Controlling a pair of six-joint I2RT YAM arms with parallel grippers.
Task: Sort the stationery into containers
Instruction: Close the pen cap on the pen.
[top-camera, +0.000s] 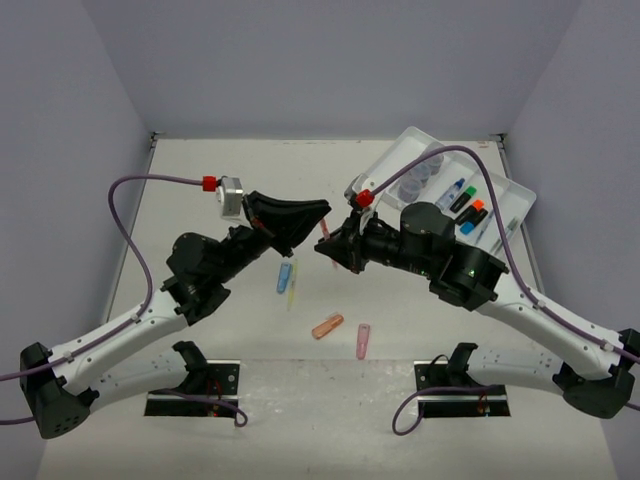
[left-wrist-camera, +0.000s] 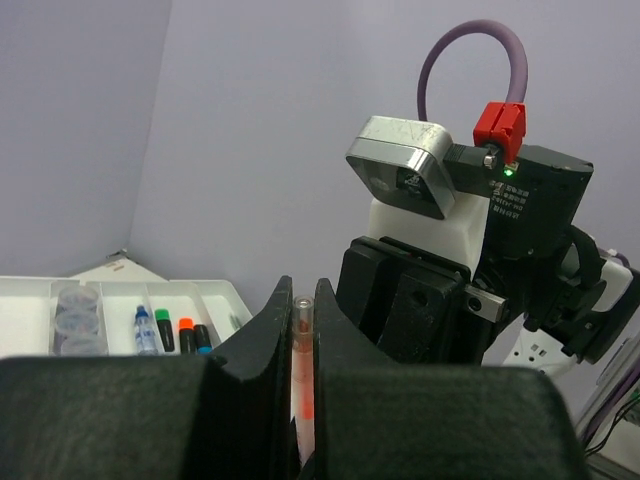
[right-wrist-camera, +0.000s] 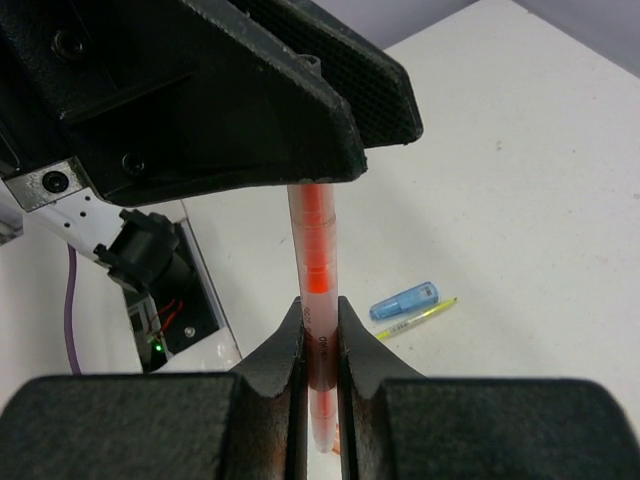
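Lower centre of the top view, on the white worktop (top-camera: 200, 200): one pink capsule-shaped piece (top-camera: 362, 340), with an orange capsule-shaped piece (top-camera: 327, 326) near it on the left. Above these: one blue capsule-shaped piece (top-camera: 285, 277) just beside a thin yellow-green pen (top-camera: 292, 290). Mid-frame, raised off the worktop: one thin clear pen with red core (right-wrist-camera: 317, 230), with the left jaws clamped on one end and the right jaws clamped on the other. Upper right: white divided plastic tray (top-camera: 392, 152), with round grey-blue pots (top-camera: 420, 178) in one compartment. Further right in the tray lie black highlighters capped green (top-camera: 462, 197), orange (top-camera: 476, 209) and blue (top-camera: 468, 226).
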